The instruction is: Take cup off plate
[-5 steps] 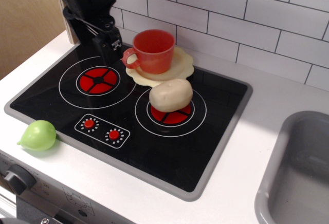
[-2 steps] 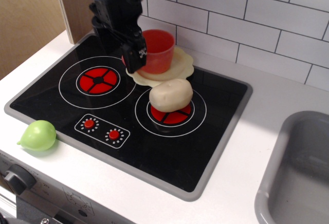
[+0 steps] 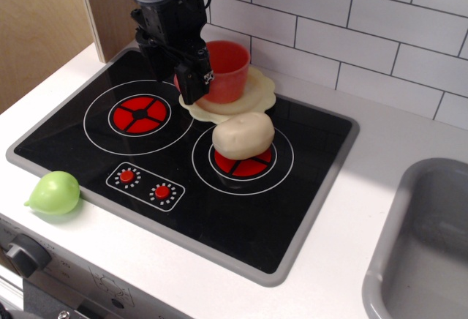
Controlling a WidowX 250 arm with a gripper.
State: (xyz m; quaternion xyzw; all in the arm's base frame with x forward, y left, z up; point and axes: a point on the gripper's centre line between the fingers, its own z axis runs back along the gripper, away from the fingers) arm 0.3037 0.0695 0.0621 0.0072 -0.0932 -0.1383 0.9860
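Note:
The red-orange cup (image 3: 228, 74) stands upright on the cream-yellow scalloped plate (image 3: 257, 94) at the back of the black stovetop. My black gripper (image 3: 193, 77) is down at the cup's left side and covers its handle and left wall. One finger (image 3: 197, 79) shows in front of the cup. The other finger is hidden, so I cannot tell whether the jaws are closed on the cup.
A beige potato-like lump (image 3: 243, 134) lies on the right burner, touching the plate's front edge. A green pear-like toy (image 3: 54, 192) lies on the counter at front left. A grey sink (image 3: 428, 246) is at right. The tiled wall (image 3: 351, 34) runs close behind the plate.
My gripper has moved right from over the left burner's back edge to the cup's left side, hiding the handle. The cup and plate have not visibly moved.

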